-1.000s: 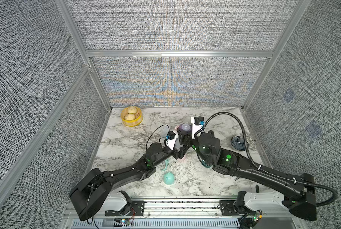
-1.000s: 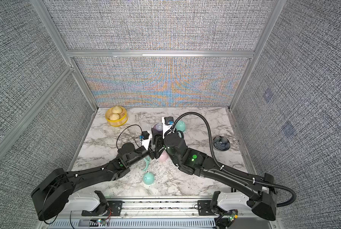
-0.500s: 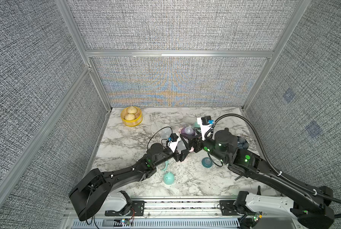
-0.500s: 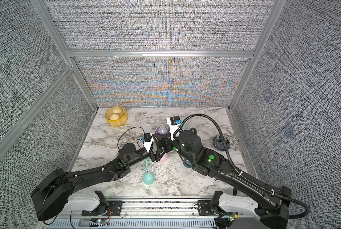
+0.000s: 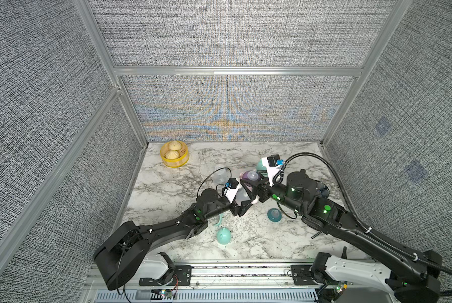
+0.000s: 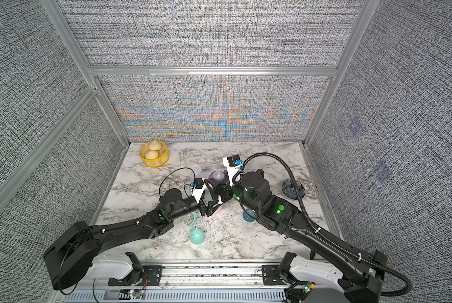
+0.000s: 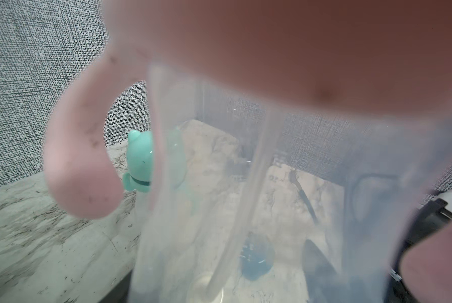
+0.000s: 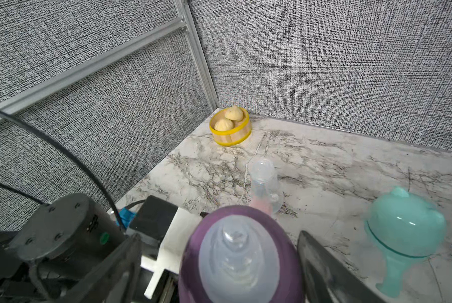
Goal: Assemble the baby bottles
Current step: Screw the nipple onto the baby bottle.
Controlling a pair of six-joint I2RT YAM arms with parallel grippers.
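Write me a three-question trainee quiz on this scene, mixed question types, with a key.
1. True or false: the left gripper grips a clear bottle with a pink handle ring.
2. The nipple collar between the right gripper's fingers is: A teal, B purple, C yellow?
3. Name the container in the table's far left corner.
Key: 1 true; 2 B; 3 the yellow steamer basket with buns.

Yellow steamer basket (image 5: pixel 176 163), dark patterned bowl (image 6: pixel 287 191)
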